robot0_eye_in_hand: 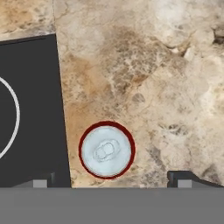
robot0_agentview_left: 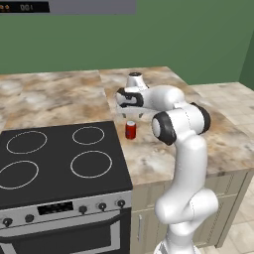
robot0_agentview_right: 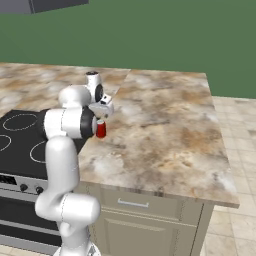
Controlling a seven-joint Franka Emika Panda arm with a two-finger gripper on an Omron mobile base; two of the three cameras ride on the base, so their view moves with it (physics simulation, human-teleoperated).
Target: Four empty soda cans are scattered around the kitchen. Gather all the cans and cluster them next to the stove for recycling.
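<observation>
Tool [robot0_eye_in_hand: 109, 181] spread wide, empty | soda can [robot0_eye_in_hand: 106, 150] upright directly below it | just beside stove [robot0_eye_in_hand: 30, 113]

Kitchen, rendered. Evidence: black glass stove [robot0_agentview_left: 54, 158] with four white ring burners, knobbed silver front panel and oven door; marble-patterned countertop [robot0_agentview_right: 165, 125]; beige base cabinets [robot0_agentview_right: 150, 225]; tiled floor [robot0_agentview_right: 235, 150]; green wall [robot0_agentview_left: 149, 39].
</observation>
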